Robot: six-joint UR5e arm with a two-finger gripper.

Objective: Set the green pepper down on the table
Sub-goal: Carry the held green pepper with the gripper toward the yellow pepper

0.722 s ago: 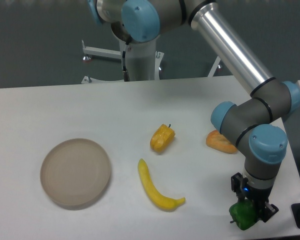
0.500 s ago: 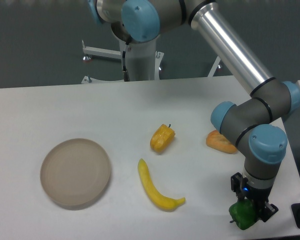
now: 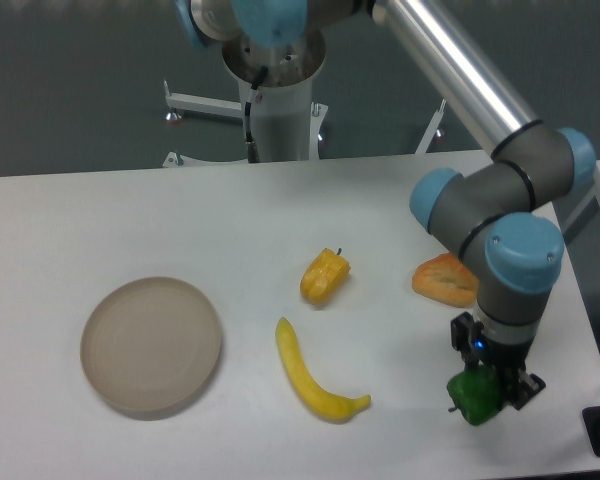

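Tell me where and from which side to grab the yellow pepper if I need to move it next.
Take the yellow pepper across its lumpy body, coming straight down from above. It lies on its side on the table, stem pointing up-right, so the stem is too small to grip. Space around it looks free; the banana lies nearer the camera. The tool currently holds the green pepper.

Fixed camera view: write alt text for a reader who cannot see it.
A robot arm's tool grips a green pepper low over the right near part of a white table. Also on the table are a bread roll, a yellow pepper, a yellow banana, and a round beige plate at left.
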